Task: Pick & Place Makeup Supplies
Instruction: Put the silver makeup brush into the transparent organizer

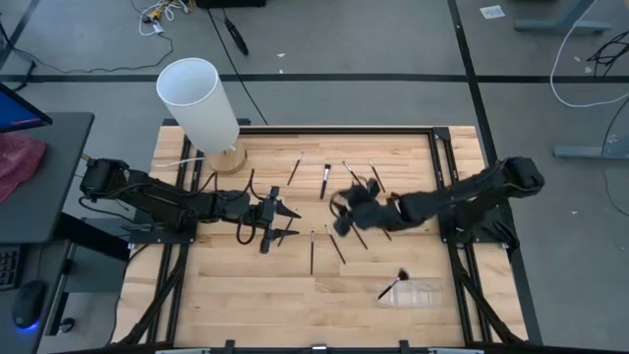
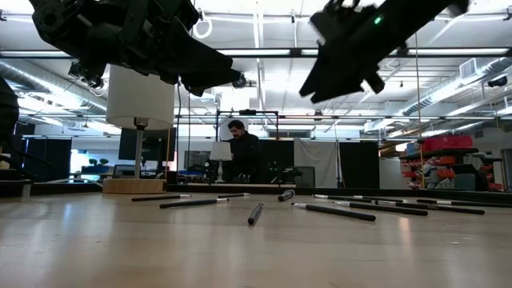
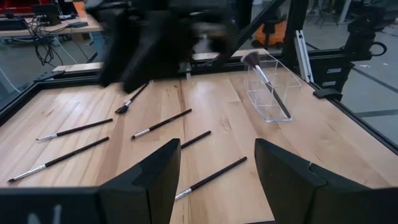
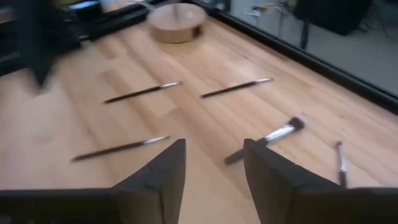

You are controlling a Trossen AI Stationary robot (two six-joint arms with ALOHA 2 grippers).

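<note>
Several thin dark makeup brushes lie flat on the wooden table: one, another and a third among them. One fluffy-headed brush lies in a clear box at the near right. My left gripper hovers open above the table's middle, nothing between its fingers. My right gripper hangs open just to its right, tipped downward above a brush, and holds nothing. In the low view both grippers are well above the brushes.
A tall white cylinder stands on a round wooden base at the far left corner. Black frame rails edge the table. The two grippers hang close together over the table's middle. A person sits in the room beyond the far edge.
</note>
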